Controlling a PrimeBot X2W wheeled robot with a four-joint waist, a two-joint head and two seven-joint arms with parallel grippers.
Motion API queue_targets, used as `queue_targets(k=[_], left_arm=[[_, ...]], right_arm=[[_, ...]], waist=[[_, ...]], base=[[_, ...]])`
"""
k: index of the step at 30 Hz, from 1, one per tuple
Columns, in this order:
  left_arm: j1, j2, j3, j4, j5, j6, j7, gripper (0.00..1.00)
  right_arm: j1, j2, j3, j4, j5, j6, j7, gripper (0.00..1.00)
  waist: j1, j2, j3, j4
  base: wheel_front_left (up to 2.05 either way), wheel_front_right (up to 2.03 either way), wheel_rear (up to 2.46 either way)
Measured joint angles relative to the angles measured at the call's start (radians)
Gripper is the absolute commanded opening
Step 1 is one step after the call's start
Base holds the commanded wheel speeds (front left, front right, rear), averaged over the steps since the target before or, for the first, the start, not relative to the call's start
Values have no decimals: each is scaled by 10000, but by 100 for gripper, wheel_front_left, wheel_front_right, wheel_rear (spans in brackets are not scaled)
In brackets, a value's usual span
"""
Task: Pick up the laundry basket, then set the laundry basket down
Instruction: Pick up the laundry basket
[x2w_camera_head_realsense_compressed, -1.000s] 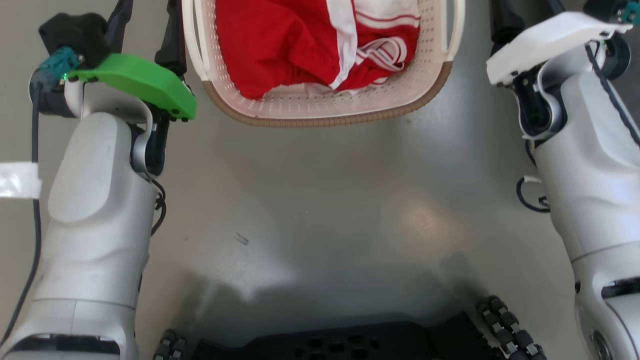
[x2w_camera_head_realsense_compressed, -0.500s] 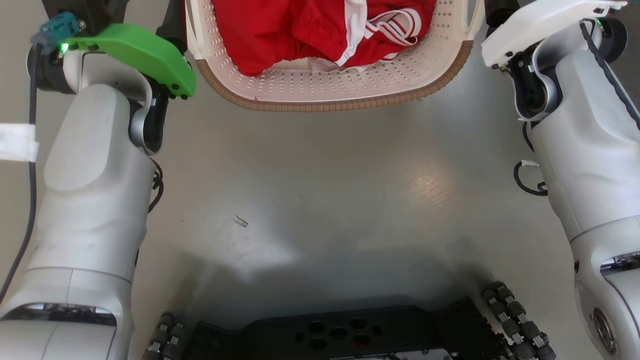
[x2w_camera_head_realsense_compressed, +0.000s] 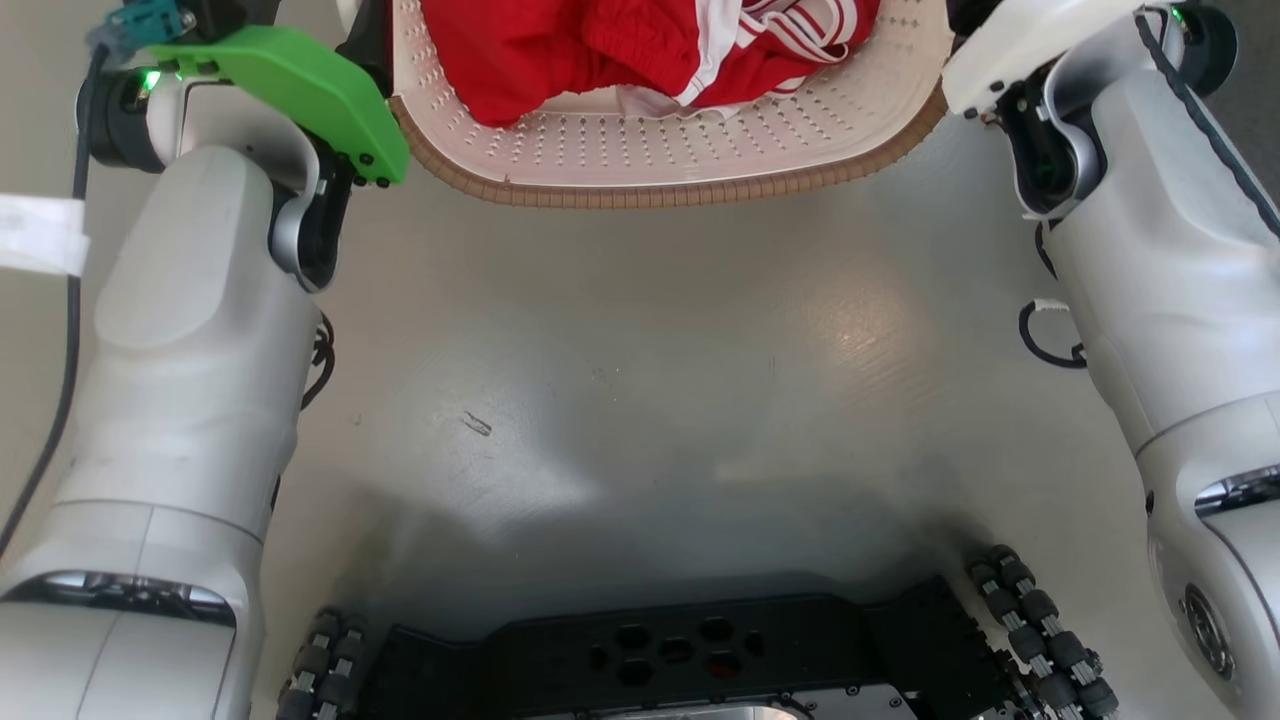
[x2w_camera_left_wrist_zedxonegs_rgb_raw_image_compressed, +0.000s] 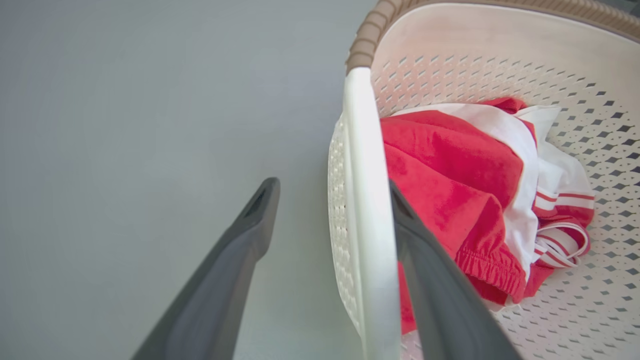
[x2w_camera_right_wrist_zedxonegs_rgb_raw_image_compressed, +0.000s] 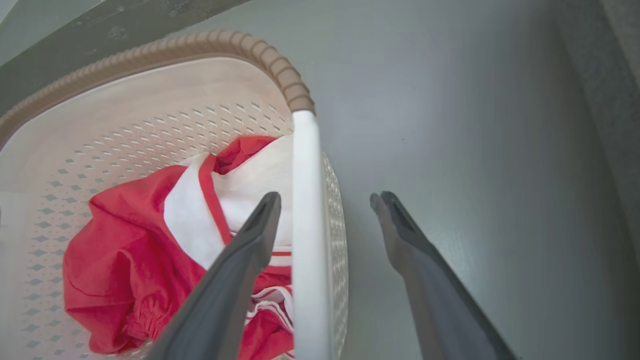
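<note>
The laundry basket (x2w_camera_head_realsense_compressed: 650, 150) lies between the left pincer (x2w_camera_left_wrist_zedxonegs_rgb_raw_image_compressed: 331, 184) and right pincer (x2w_camera_right_wrist_zedxonegs_rgb_raw_image_compressed: 326, 197). Both gape wide, each straddling a white handle (x2w_camera_left_wrist_zedxonegs_rgb_raw_image_compressed: 367, 250) and gripping nothing. It's probably light, stiff, smooth plastic, so clamp both handles evenly.

From the head we looked steeply down on the grey floor (x2w_camera_head_realsense_compressed: 640, 350), our own black wheeled base (x2w_camera_head_realsense_compressed: 680, 650) at the near edge and the cream-white perforated plastic, brown-rimmed laundry basket (x2w_camera_head_realsense_compressed: 650, 190) at the far edge. The left wrist camera sat close above the basket's white left handle (x2w_camera_left_wrist_zedxonegs_rgb_raw_image_compressed: 362, 150), facing down along the left gripper (x2w_camera_left_wrist_zedxonegs_rgb_raw_image_compressed: 331, 187); the right wrist camera mirrored it at the white right handle (x2w_camera_right_wrist_zedxonegs_rgb_raw_image_compressed: 306, 175), along the right gripper (x2w_camera_right_wrist_zedxonegs_rgb_raw_image_compressed: 326, 197). All three views shared the basket and its crumpled red-and-white garment (x2w_camera_head_realsense_compressed: 560, 50).
</note>
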Motion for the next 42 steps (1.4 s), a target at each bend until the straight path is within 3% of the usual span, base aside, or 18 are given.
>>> queue_targets(k=[8,11,12,14,15,16,17,42], left_arm=[[-500,-8,-387,318,-322,-4,282,100],[-515,-2,-543,447,-631,-4,324,100],[-518,-4,-635,453,-717,-4,328,98],[-537,-6,-740,454,-825,-4,328,72],[-559,-6,-779,462,-892,-4,328,47],[-591,-6,-825,470,-949,-4,328,0],[-591,-6,-825,470,-949,-4,328,0],[-670,-109,-1929,1039,-2044,15,-268,0]], right_arm=[[-502,54,207,499,-63,12,0,100],[-536,63,215,725,-31,38,0,82],[-550,67,221,779,-13,40,0,82],[-621,75,240,865,23,92,-2,64],[-679,77,255,911,29,92,-6,48],[-740,79,265,941,29,92,-33,16],[-740,79,265,941,29,92,-33,0],[-884,219,771,1935,364,100,-545,0]], waist=[[0,0,301,7],[0,0,336,4],[0,0,342,2],[0,0,356,-2],[0,0,362,-3],[0,0,367,-4],[0,0,367,-4],[0,0,-581,133]], base=[[0,0,0],[0,0,0],[0,0,0],[0,0,0],[0,0,0],[0,0,0],[0,0,0],[0,0,0]])
